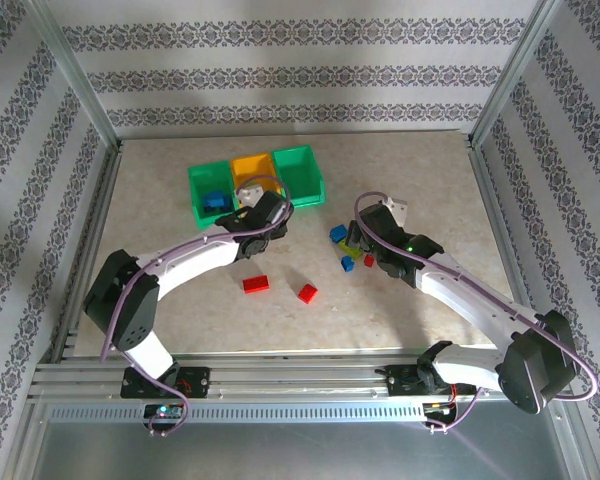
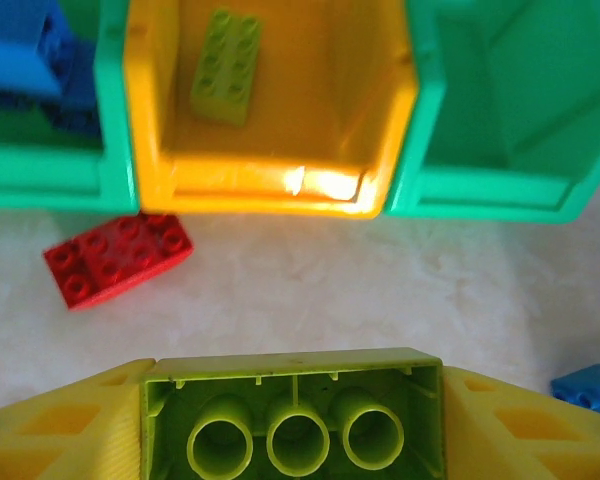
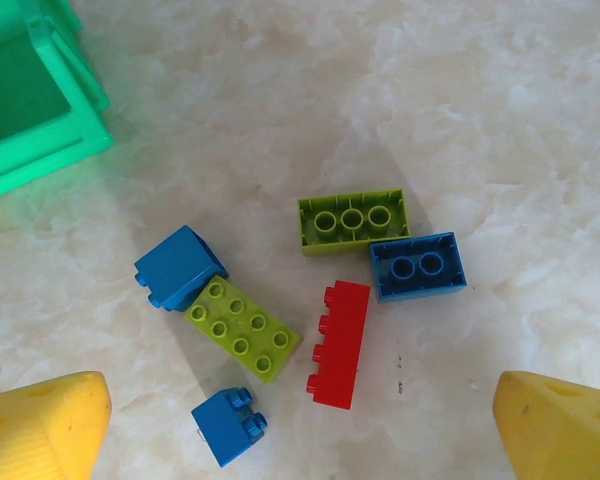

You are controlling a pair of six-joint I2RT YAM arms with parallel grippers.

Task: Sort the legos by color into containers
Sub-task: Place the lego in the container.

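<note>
Middle bin (image 2: 270, 195): lone brick (image 2: 225, 65) inside. Left bin (image 2: 40, 170) touches its left side, bricks (image 2: 30, 60) inside; right bin (image 2: 500, 190) touches its right. Stray brick (image 2: 117, 258) on surface (image 2: 330, 290) just before its front left corner. Held brick (image 2: 295, 425) between left fingers (image 2: 50, 430), before it. Brick cluster (image 1: 351, 249) well before, rightward.

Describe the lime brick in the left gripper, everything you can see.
The lime brick looks like glossy plastic, with its hollow underside toward the wrist camera: a rectangular shell with three round tubes in a row. The left gripper clamps it, a yellow finger against each short end. It appears held off the table, short of the orange-yellow bin, touching nothing else visible.
</note>
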